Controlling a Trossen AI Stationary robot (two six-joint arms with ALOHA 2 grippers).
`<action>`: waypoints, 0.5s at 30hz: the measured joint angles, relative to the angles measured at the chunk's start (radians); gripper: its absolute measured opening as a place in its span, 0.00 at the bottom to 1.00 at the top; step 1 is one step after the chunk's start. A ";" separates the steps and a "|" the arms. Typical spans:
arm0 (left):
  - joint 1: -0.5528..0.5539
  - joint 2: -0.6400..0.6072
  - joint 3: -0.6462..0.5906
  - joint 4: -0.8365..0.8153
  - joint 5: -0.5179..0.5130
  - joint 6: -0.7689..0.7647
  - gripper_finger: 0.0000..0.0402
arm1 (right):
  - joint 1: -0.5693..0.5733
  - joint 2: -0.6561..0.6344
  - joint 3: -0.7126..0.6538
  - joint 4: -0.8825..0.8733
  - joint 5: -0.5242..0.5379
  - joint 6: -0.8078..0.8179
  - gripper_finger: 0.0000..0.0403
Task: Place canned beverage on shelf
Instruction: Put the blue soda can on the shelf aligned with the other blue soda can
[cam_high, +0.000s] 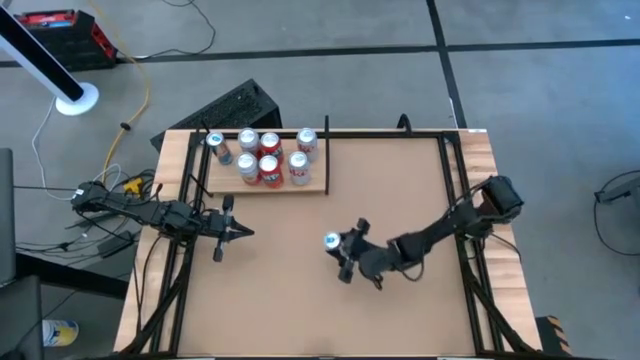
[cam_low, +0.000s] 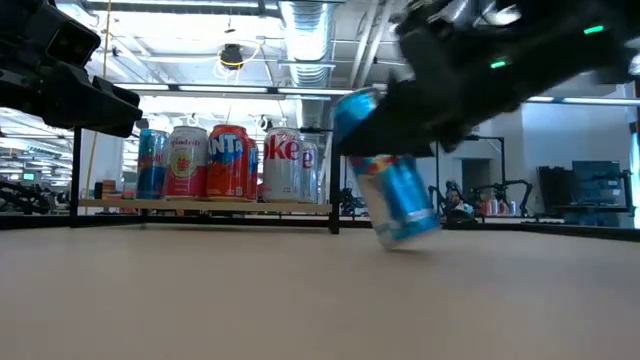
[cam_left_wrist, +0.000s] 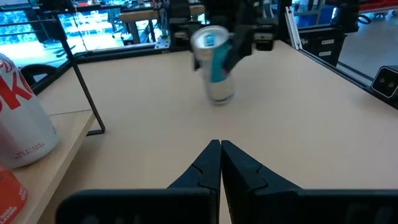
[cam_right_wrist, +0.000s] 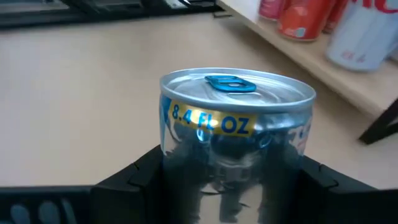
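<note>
High view: the right gripper (cam_high: 343, 255) sits near the middle of the brown table (cam_high: 420, 310), its fingers clamped on a slim blue-and-silver can (cam_high: 331, 240) whose silver top faces up. The shelf (cam_high: 316, 187), a pale-wood panel with thin black rods, lies at the table's far left part and carries seven upright cans (cam_high: 268, 158); the held can is well apart from it. The left gripper (cam_high: 240, 232) waits just in front of the shelf, fingers pressed together, holding nothing. Low view: the blue can (cam_low: 392, 195) is tilted, its top leaning toward the shelf (cam_low: 205, 205), its lower rim at or just above the tabletop; which one, cannot tell. The right gripper's dark body covers its upper part. Red, pink and white soda cans (cam_low: 229, 162) stand in a row on the shelf behind. Left wrist view: the left gripper's fingers (cam_left_wrist: 210, 169) meet tip to tip; beyond them the tilted can (cam_left_wrist: 214, 67) hangs in the right gripper (cam_left_wrist: 219, 46). Right wrist view: the can (cam_right_wrist: 236, 134), marked "8.4 FL OZ" with a blue pull tab, fills the gap between the two dark fingers (cam_right_wrist: 134, 177); the shelf edge (cam_right_wrist: 336, 81) with cans runs just beyond.
</note>
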 joint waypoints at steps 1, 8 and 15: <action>0.000 0.000 0.000 0.000 0.000 0.000 0.00 | 0.023 -0.001 -0.005 -0.003 0.028 0.013 0.60; 0.000 0.000 0.000 0.000 0.000 0.000 0.00 | 0.169 -0.167 -0.011 -0.251 0.107 0.146 0.60; 0.000 0.000 0.000 0.000 0.000 0.000 0.00 | 0.322 -0.341 -0.011 -0.611 0.227 0.411 0.60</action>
